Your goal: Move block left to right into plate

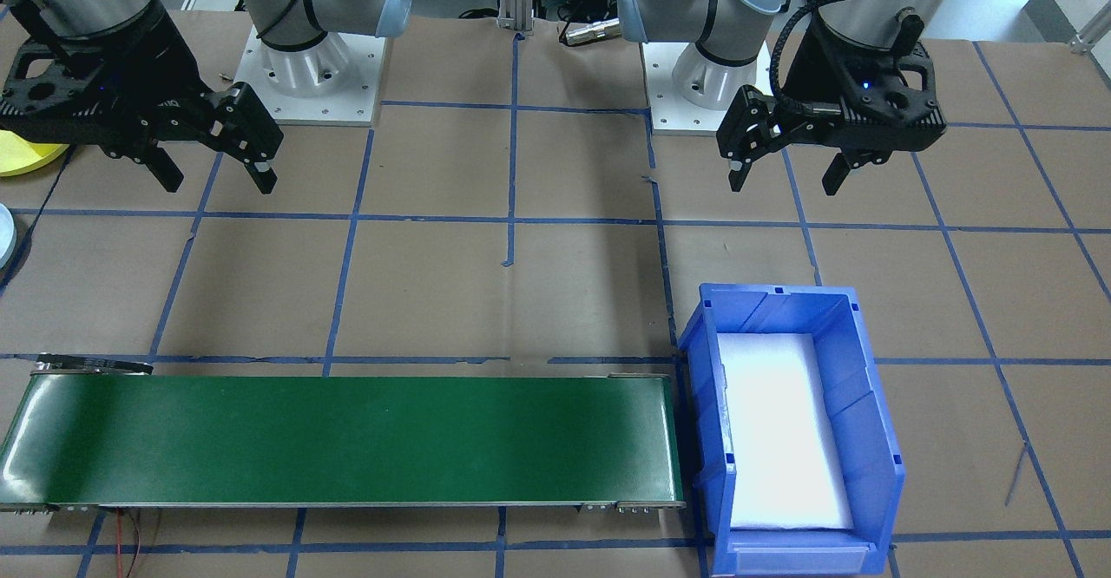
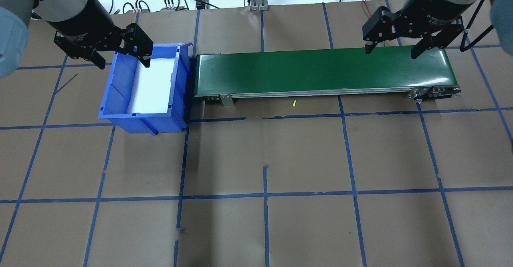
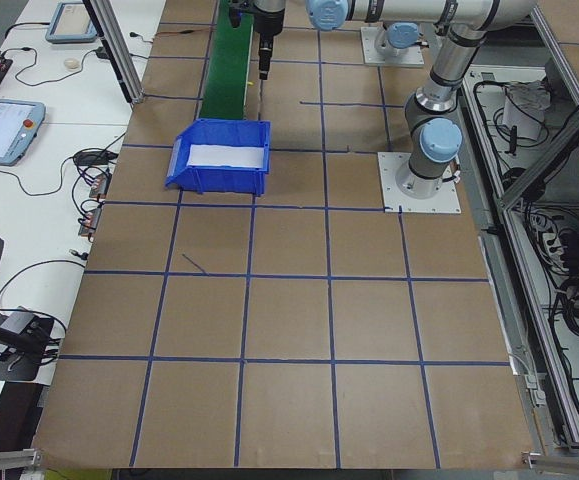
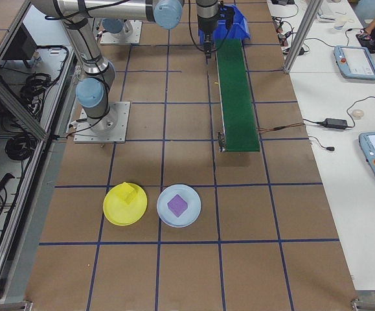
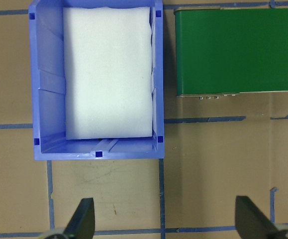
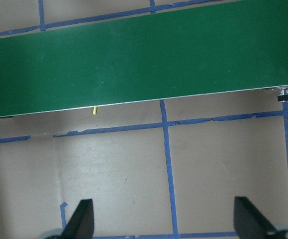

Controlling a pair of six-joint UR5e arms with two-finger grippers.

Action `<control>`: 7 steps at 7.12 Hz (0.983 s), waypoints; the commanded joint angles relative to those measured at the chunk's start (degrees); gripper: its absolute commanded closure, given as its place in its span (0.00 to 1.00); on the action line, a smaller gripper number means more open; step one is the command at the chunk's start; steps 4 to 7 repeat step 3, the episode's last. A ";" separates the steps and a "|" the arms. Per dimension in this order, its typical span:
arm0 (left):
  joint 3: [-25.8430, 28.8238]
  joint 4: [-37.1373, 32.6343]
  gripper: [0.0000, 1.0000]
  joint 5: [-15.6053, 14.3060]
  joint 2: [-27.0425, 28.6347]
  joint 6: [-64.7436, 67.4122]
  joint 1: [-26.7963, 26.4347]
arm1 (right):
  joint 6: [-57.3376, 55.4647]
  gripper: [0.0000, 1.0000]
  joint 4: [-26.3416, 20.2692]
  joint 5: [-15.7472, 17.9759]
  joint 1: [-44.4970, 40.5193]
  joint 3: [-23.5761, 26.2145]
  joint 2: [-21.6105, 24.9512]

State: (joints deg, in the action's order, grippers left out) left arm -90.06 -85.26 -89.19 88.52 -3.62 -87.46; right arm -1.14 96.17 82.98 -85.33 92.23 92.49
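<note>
Two open grippers, front-facing view: shows left gripper (image 1: 785, 180) and right gripper (image 1: 217, 180) hanging above the table (image 1: 555, 292), fingers spread and empty. Places green conveyor (image 1: 347, 439) along the operators' edge, with blue bin (image 1: 877, 439) just beside its end. Catches a sliver of yellow plate (image 1: 26, 160) at the frame's left edge.

Overhead view: sets left gripper (image 2: 123, 63) over the blue bin (image 2: 120, 94) and right gripper (image 2: 390, 52) over the far end of the green conveyor (image 2: 320, 72).

Left-end view: gives blue bin (image 3: 219, 158) near the operators' edge; grippers too small to judge.

Right-end view: locates yellow block (image 4: 128, 194) on yellow plate (image 4: 113, 214) and purple block (image 4: 177, 205) on pale blue plate (image 4: 190, 217), side by side toward the table's right end, well apart from both grippers.

Left wrist view: looks down on white foam (image 5: 109, 74) lining the bin, fingers (image 5: 84, 219) parted.

Right wrist view: looks down on conveyor belt and taped paper, fingers (image 6: 83, 219) parted.
</note>
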 commanded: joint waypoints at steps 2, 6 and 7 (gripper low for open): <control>0.06 0.00 0.00 -0.02 -0.02 -0.16 0.01 | -4.92 0.00 2.69 3.50 -5.80 2.51 -3.26; 0.06 0.00 0.00 -0.10 -0.02 -0.07 0.01 | -4.84 0.00 2.88 3.59 -5.81 2.09 -3.37; 0.06 0.00 0.00 -0.10 -0.02 -0.07 0.01 | -4.84 0.00 2.88 3.59 -5.81 2.09 -3.37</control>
